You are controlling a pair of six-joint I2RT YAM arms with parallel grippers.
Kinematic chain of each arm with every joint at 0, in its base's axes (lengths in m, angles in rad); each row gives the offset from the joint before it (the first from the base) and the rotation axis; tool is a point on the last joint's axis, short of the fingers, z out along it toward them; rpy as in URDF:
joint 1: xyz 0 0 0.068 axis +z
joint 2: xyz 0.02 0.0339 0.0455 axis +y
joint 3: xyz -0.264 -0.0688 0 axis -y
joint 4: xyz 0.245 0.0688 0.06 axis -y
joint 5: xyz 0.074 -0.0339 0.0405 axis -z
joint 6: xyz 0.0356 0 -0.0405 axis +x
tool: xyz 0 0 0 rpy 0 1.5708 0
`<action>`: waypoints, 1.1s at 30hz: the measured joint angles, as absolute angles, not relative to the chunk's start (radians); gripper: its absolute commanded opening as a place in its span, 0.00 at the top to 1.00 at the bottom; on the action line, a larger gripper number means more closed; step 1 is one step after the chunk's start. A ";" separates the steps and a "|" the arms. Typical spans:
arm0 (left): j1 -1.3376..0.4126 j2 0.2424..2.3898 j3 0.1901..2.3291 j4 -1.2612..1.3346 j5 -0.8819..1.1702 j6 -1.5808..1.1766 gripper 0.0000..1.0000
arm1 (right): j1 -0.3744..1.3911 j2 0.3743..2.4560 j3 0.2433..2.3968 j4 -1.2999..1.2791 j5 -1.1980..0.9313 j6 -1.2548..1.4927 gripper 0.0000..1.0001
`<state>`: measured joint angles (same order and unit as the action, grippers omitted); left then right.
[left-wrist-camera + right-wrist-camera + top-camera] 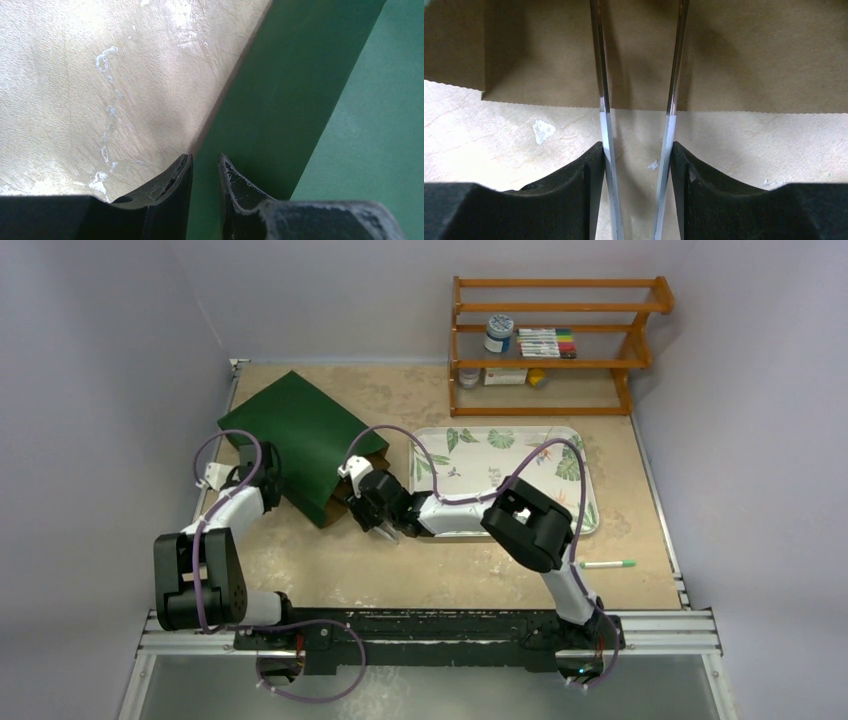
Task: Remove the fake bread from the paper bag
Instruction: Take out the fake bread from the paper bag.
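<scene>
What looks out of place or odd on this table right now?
The paper bag lies flat on its side rather than standing, its brown mouth open toward the near side. A lone marker lies on the table near the right edge, apart from the other markers on the shelf.

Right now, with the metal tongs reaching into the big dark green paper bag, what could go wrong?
1. No bread shows in any view. The metal tongs held by the right gripper reach into the brown mouth of the dark green paper bag, so a squeeze may catch paper or nothing.
2. The bag lies on its side and the left gripper sits at its edge, grip unclear; pulling out could drag the bag across the table.
</scene>
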<state>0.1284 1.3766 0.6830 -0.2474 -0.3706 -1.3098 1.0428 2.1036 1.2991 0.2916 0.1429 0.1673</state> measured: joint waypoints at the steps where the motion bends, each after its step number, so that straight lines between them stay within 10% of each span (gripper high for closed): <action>1: 0.128 1.378 0.683 -0.247 -0.371 -1.304 0.76 | 1.041 2.110 1.310 0.289 0.142 0.167 0.49; 15: 0.128 1.378 0.682 -0.248 -0.369 -1.262 0.76 | 1.035 2.138 1.346 0.299 0.120 0.149 0.86; 33: 0.128 1.377 0.726 -0.237 -0.360 -1.271 0.76 | 1.042 1.926 1.206 0.176 0.168 0.190 0.93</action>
